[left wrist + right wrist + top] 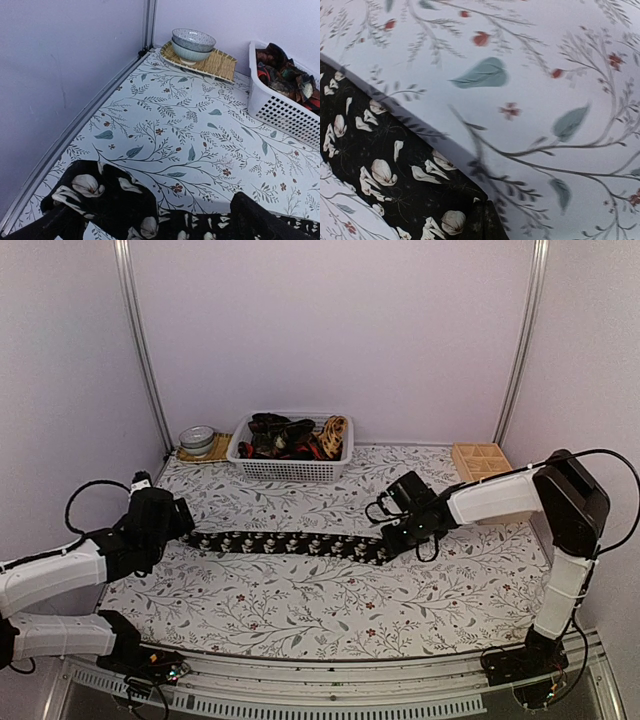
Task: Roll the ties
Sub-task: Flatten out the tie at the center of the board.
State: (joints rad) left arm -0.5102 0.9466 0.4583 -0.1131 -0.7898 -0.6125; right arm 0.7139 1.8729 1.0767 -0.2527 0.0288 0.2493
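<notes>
while you are looking down from above, the table (300,615) in its leaf-and-flower cloth is filling most of the view. the black tie (290,544), speckled with pale flowers, is lying flat across the middle of it. it is stretching in a nearly straight band from left to right between the two grippers.

the left gripper (183,523) is raised at the tie's left end. in its wrist view its fingers (257,222) are standing wide apart and gripping nothing, and the bunched, folded-over end of the tie is resting on the cloth between them.

the right gripper (391,542) is pressing down at the tie's right end with its jaws closed on the fabric. its wrist view is showing the flowered band running right in to a dark fingertip (487,222) at the bottom edge.

at the back of the table a white lattice basket (290,468) is sitting against the wall, and the other ties (285,435) are lying heaped inside it, dark, red and tan. a wooden box (478,460) with compartments is sitting in the back right corner, well apart from the basket. just left of the basket a woven mat (220,65) is lying flat, and two stacked bowls (192,42) are sitting on it.
</notes>
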